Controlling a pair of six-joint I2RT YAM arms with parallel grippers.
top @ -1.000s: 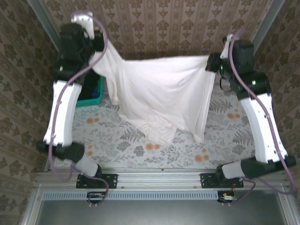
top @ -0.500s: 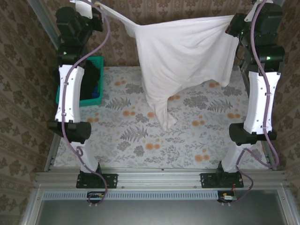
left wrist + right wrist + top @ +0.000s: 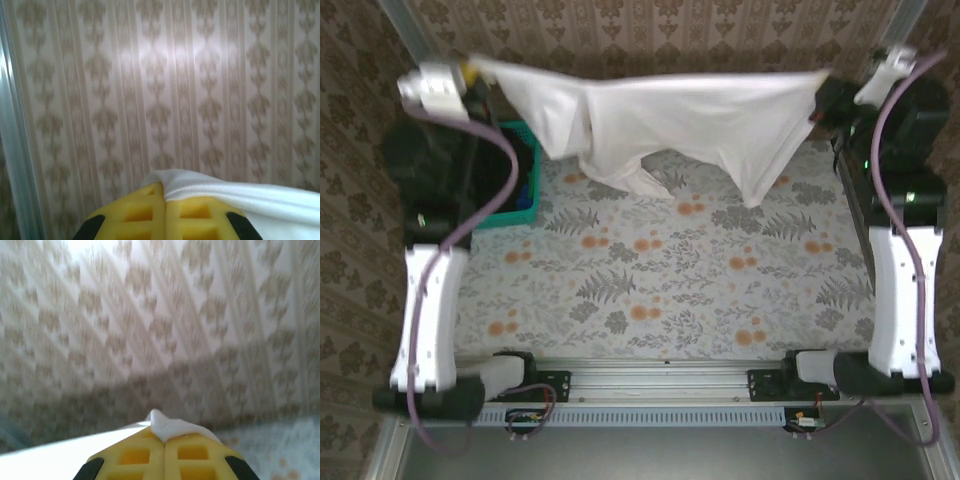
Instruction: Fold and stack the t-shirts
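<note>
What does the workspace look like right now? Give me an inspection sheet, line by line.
Surface: floral tablecloth, lying flat.
Job's things: one white t-shirt stretched in the air between the grippers, middle sagging; no folded stack seen.
Clutter: teal basket at the far left, partly behind the left arm, dark contents.
Grippers: left gripper shut on the t-shirt; right gripper shut on its opposite end.
Cables: purple cable loops along the left arm, a second cable along the right arm.
Surroundings: patterned wallpaper; aluminium rail at the near edge.
</note>
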